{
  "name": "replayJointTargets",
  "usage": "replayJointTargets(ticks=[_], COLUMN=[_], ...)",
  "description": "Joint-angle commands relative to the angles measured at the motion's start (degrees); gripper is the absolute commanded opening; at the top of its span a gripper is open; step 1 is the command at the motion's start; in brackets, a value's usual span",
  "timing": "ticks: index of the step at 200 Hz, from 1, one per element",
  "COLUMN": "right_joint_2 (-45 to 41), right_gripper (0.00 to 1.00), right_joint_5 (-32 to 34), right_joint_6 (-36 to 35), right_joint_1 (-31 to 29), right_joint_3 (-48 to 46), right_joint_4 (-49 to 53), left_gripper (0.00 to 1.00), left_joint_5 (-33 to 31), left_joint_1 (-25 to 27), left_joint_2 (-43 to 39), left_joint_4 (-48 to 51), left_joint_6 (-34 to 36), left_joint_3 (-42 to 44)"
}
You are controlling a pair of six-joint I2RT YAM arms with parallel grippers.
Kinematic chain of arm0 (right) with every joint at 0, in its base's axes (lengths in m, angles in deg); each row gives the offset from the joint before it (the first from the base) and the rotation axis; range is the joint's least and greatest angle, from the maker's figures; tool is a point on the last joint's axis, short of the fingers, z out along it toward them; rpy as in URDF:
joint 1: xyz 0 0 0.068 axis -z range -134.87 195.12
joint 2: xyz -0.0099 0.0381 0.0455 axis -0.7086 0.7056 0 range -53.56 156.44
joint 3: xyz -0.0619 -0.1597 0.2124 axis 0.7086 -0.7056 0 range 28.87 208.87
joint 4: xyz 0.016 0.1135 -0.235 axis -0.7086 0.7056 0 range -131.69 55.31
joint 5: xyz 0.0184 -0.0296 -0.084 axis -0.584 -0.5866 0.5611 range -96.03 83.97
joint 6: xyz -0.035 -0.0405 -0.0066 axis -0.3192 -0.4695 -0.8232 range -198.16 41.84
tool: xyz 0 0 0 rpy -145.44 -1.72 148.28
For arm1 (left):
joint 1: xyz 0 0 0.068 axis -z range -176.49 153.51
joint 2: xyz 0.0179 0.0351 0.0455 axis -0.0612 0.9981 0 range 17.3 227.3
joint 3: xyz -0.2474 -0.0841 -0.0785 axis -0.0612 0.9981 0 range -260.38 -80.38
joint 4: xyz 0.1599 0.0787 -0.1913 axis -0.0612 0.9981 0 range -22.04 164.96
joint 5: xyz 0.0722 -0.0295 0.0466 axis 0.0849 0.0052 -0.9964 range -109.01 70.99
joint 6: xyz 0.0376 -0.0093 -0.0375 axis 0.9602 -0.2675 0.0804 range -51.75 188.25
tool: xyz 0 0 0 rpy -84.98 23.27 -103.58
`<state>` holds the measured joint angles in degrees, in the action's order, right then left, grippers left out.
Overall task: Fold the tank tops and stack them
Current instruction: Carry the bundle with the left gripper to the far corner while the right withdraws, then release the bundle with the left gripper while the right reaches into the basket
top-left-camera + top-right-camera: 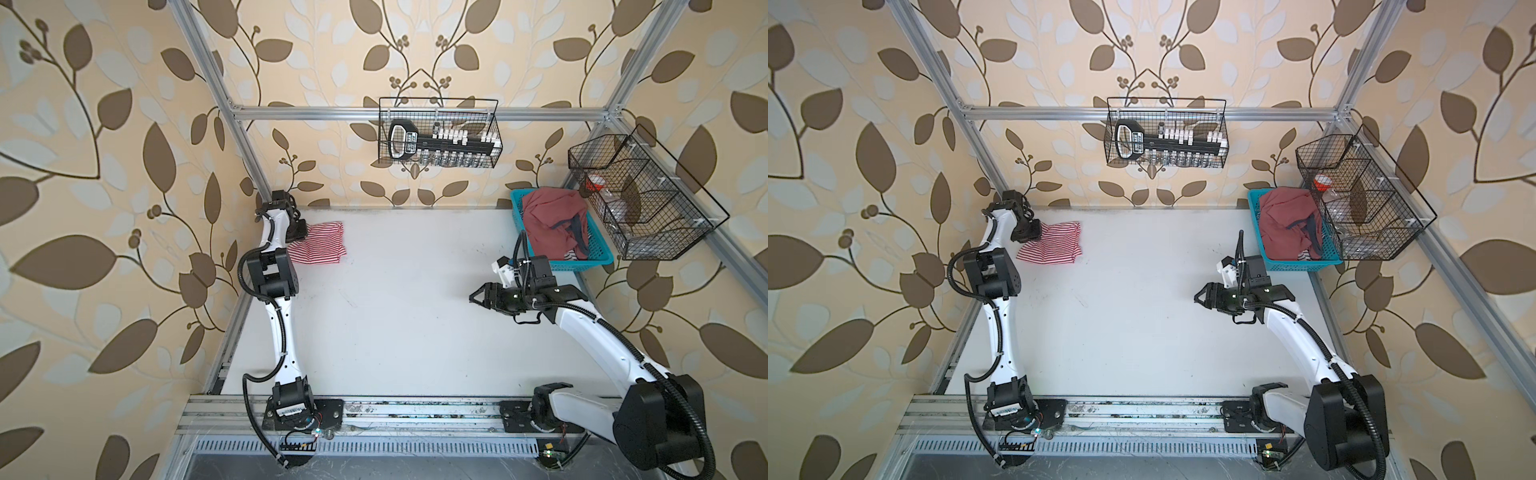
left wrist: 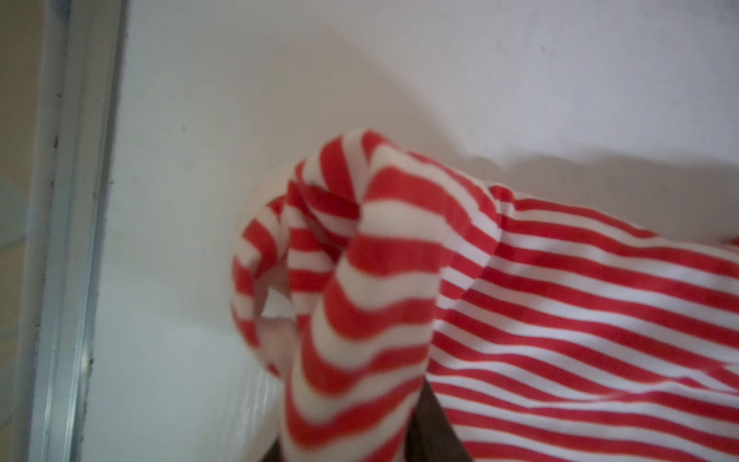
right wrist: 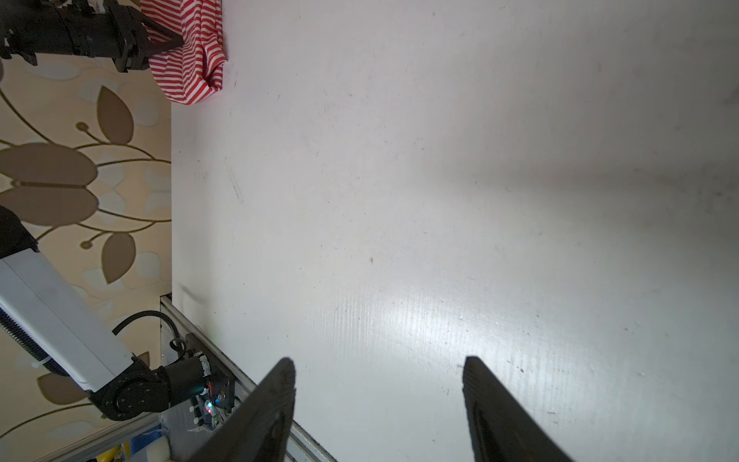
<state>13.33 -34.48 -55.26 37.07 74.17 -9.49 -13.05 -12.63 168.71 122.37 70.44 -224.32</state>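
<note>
Striped tank top (image 1: pixel 322 245) (image 1: pixel 1057 247): folded into a compact, roughly square pad at the far left of the surface (image 1: pixel 395 311). It lies flat except at its left edge, which is bunched upward (image 2: pixel 360 240).
Left gripper (image 1: pixel 302 236) (image 1: pixel 1036 233): at that bunched left edge, touching the cloth. I cannot tell whether its jaws are clamped on the fold or parted.
Dusty red tank top (image 1: pixel 548 224) (image 1: pixel 1285 224): crumpled and unfolded in the teal basket (image 1: pixel 582 264) at the far right, navy trim showing.
Right gripper (image 1: pixel 473 297) (image 1: pixel 1198 296) (image 3: pixel 376 364): over bare surface just on the near side of the basket, pointing left, jaws apart with nothing between them.
Key relation: the red top lies far and right of the right jaws, behind the way they point. The right arm is much the nearer; the left is well apart, across the surface.
Long axis: none readable in the heap.
Progress, judged: 1 top folded, at least 1 to go.
Next move, judged: the right arm must turn toward the basket and reach over its rim.
Risk: the basket may shift as cloth drags out.
</note>
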Motion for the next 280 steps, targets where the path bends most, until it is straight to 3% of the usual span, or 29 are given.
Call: replayJointTargets(ticks=[1, 11, 18, 69, 99, 131, 166, 194, 225, 280], right_joint_2=[-1.89, -2.35, -2.62, -4.49, -4.31, -0.8, 7.22, 16.43, 27.71, 43.31], right_gripper=[0.67, 0.67, 0.67, 0.67, 0.68, 0.66, 0.63, 0.64, 0.64, 0.65], right_joint_5=[1.51, 1.73, 1.78, 2.43, 4.85, 8.94, 21.12, 26.41, 24.25, 22.78], right_joint_6=[-0.53, -0.27, -0.22, 0.13, -2.05, -5.7, -8.04, -8.86, -7.62, -7.87], right_joint_1=[0.23, 0.21, 0.23, 0.23, 1.74, 9.01, 15.28, 18.74, 23.77, 27.32], right_joint_3=[-1.52, -1.79, -2.01, -2.19, 2.56, 12.89, 24.14, 30.2, 36.43, 48.26], right_joint_4=[2.99, 3.14, 3.23, 3.68, 5.79, 8.65, 9.55, 6.55, 4.7, 4.9], left_gripper=[0.49, 0.63, 0.67, 0.77, 0.78, 0.77, 0.72, 0.71, 0.71, 0.71], left_joint_5=[3.27, 3.51, 3.94, 4.6, 8.57, 8.11, 14.34, 14.2, 12.83, 9.54], left_joint_1=[-1.04, -1.5, -1.82, -2.4, -2.14, -0.29, 1.89, 7.34, 15.5, 30.17], left_joint_2=[-0.13, -0.1, -0.14, -5.14, -14.43, -23.29, -30.62, -36.62, -42.75, -53.86], left_joint_4=[-2.02, -2.96, -3.6, -9.95, -17.84, -19.96, -23.18, -24.6, -24.77, -25.11], left_joint_6=[-2.04, -3.27, -4.35, -9.66, -15.14, -20.02, -31.1, -33.22, -32.38, -31.46], left_joint_3=[-2.43, -2.35, -2.38, 2.74, 12.71, 19.13, 28.3, 35.46, 42.46, 59.15])
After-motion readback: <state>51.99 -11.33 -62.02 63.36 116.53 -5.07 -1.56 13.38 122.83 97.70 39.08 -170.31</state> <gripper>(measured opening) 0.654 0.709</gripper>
